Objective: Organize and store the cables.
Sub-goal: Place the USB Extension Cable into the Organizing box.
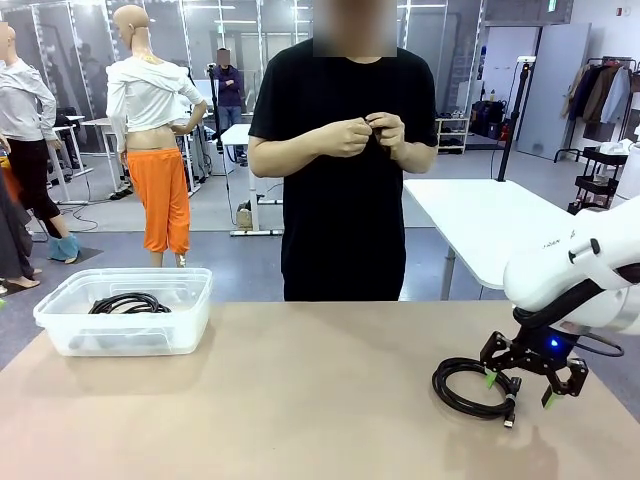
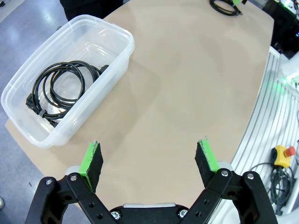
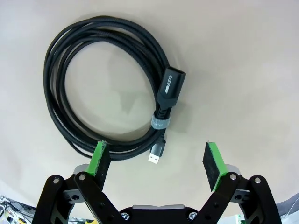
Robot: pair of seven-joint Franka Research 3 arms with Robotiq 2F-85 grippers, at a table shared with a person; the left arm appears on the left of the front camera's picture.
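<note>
A black cable coil (image 1: pixel 472 385) lies on the tan table at the right; its USB plug end (image 3: pixel 158 155) points toward my right gripper (image 3: pixel 156 161). That gripper (image 1: pixel 520 385) hovers open just above the coil's near edge, one green pad (image 3: pixel 99 158) over the cord. Another black cable coil (image 2: pixel 60 91) rests inside the clear plastic bin (image 2: pixel 119 35) at the table's left, seen too in the front view (image 1: pixel 130 303). My left gripper (image 2: pixel 149 161) hangs open high over the table, holding nothing. The person's hands (image 1: pixel 365 133) are together at chest height, fiddling with something small.
The clear bin (image 1: pixel 195 325) stands at the table's far left edge. Bare tabletop (image 1: pixel 320 400) stretches between bin and right-hand coil. A red emergency button (image 2: pixel 283 154) and cords lie off the table's side. The person stands at the far edge.
</note>
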